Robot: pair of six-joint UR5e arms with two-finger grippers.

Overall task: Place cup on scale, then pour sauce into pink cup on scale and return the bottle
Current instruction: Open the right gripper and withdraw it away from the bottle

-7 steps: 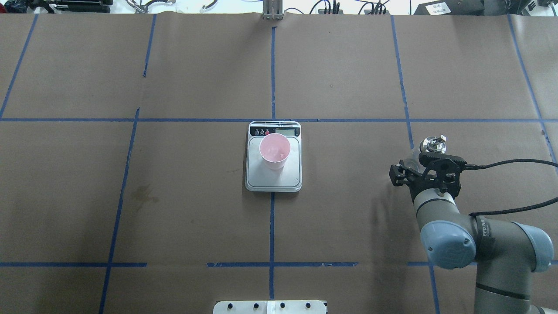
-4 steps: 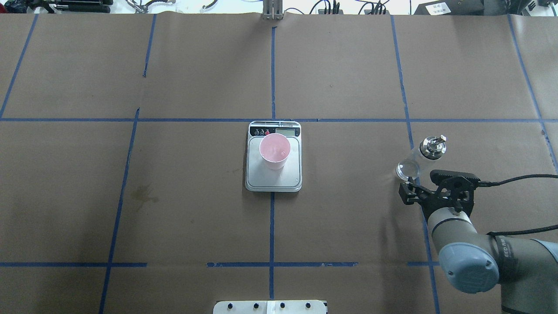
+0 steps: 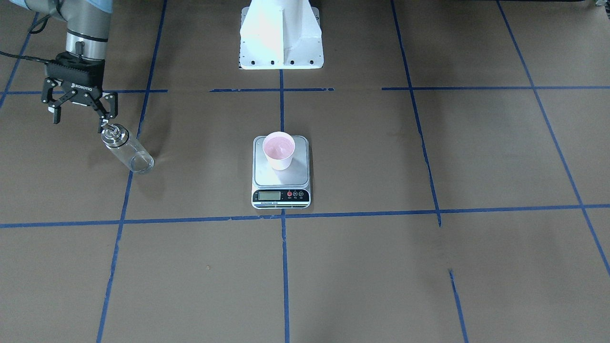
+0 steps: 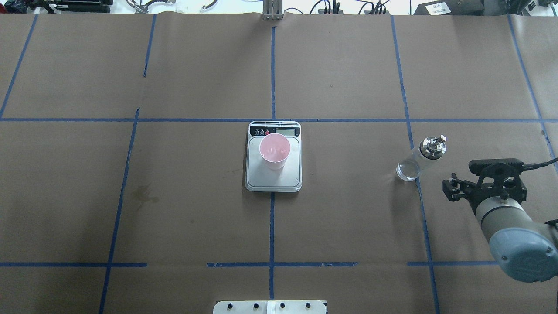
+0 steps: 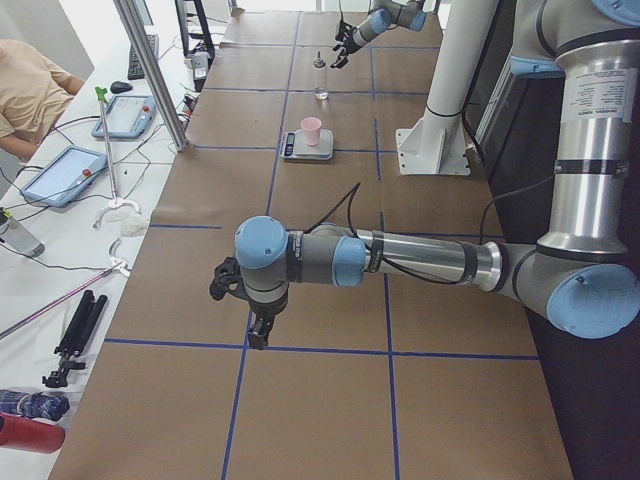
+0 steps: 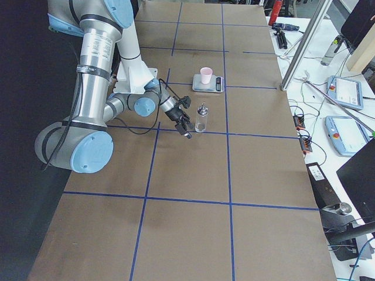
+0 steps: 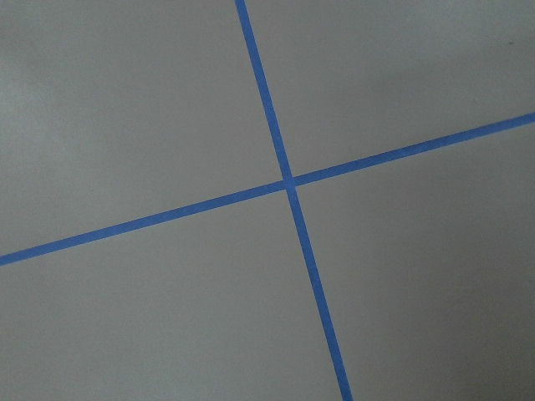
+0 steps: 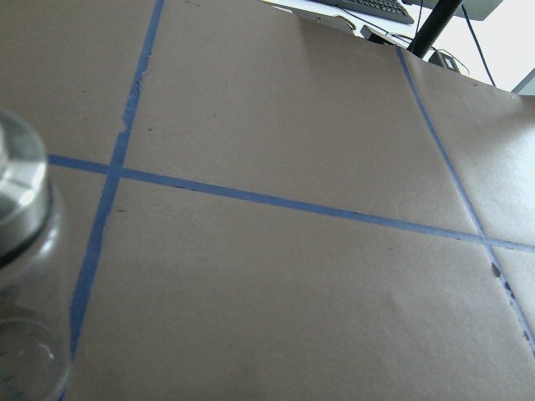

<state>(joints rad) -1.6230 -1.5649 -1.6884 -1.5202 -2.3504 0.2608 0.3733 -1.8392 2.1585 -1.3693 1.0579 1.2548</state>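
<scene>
Bottle (image 3: 127,153) on bench (image 3: 381,143), right gripper (image 3: 79,115) released
Jaws spread, empty; bottle upright just beside it, cup (image 3: 279,150) on scale (image 3: 281,183) well away to its left.

1 bottle (image 8: 23,284): clear glass, lower left of frame, cut off by the left edge.
1 cap (image 8: 17,180): shiny silver metal, on top of the glass, mid-left.
brown paper (image 8: 276,292): table cover, fills most of the frame.
3 blue tape lines (image 8: 292,207): one runs left to right, one runs from the top down behind the bottle and crosses the first at upper left, one slants down the right side.
1 keyboard (image 8: 368,8) and 1 dark pole (image 8: 435,23): top right, beyond the paper's edge.
</scene>
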